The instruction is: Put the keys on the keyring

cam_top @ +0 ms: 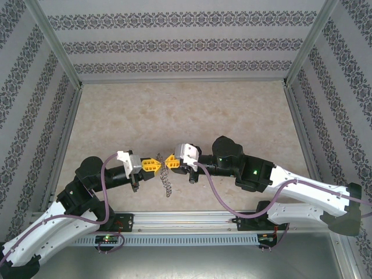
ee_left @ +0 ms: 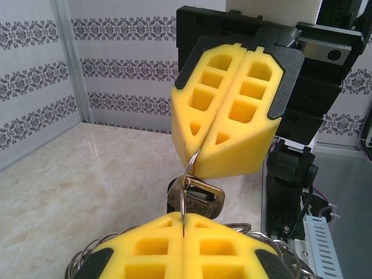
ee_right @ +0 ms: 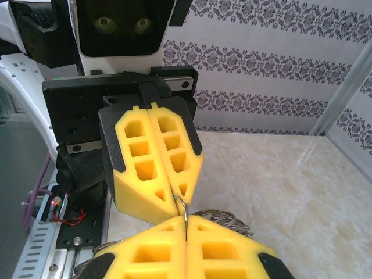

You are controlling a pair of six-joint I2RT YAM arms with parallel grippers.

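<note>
Both grippers meet tip to tip above the table, a little in front of the arm bases. My left gripper [cam_top: 156, 164] [ee_left: 183, 224] is shut on a thin wire loop [ee_left: 186, 189] of the keyring. My right gripper [cam_top: 169, 161] [ee_right: 186, 226] is shut on the same loop [ee_right: 184, 207] from the opposite side. The key [ee_left: 200, 199], small with a brass-brown metal head, hangs on that loop between the two tips. More of the keyring's wire loops [cam_top: 167, 183] dangle below the grippers, and some [ee_right: 226, 220] show behind the right fingers.
The beige marble-patterned tabletop [cam_top: 186, 116] stretches out behind the grippers, enclosed by patterned walls [cam_top: 180, 43] on three sides. A metal rail [cam_top: 186, 224] with the arm bases runs along the near edge.
</note>
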